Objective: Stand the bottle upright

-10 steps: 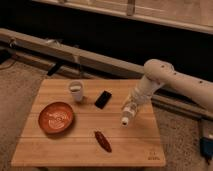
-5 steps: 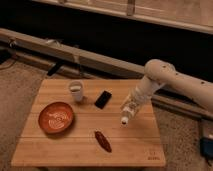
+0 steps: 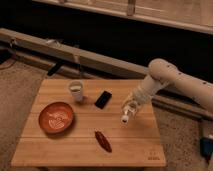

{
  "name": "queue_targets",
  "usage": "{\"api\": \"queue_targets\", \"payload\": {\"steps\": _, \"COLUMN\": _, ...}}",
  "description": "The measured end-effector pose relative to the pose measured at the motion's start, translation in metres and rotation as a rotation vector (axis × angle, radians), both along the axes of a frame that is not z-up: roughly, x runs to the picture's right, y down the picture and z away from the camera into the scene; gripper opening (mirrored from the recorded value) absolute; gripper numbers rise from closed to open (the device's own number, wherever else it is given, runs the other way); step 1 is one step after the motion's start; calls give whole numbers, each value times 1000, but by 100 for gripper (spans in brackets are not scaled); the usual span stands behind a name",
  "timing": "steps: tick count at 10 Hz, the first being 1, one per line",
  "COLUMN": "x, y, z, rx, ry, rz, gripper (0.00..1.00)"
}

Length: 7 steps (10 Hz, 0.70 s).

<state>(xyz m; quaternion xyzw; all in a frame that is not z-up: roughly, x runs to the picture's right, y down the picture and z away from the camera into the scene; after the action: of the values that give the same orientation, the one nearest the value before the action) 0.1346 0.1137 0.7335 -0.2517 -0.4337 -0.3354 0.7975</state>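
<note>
Over the right part of the wooden table (image 3: 75, 145), near its right edge: gripper (image 3: 131, 107), shut. Bare board near and left of it. Well apart to the left: white cup (image 3: 76, 91), orange plate (image 3: 56, 117), black phone (image 3: 103, 99); nearer, a dark red-brown elongated object (image 3: 103, 141). No visible change from half a second ago; same pose, same layout. Gripper tilted, long axis slanting down and slightly left, lower end toward the tabletop.
</note>
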Motion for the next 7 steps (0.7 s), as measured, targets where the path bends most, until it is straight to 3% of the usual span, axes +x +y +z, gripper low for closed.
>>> {"api": "queue_targets", "payload": {"steps": 3, "x": 18, "y": -13, "z": 11, "rx": -61, "ry": -20, "rz": 85, "gripper": 0}}
{"api": "queue_targets", "payload": {"steps": 7, "x": 27, "y": -19, "z": 12, "rx": -63, "ry": 0, "rz": 128, "gripper": 0}}
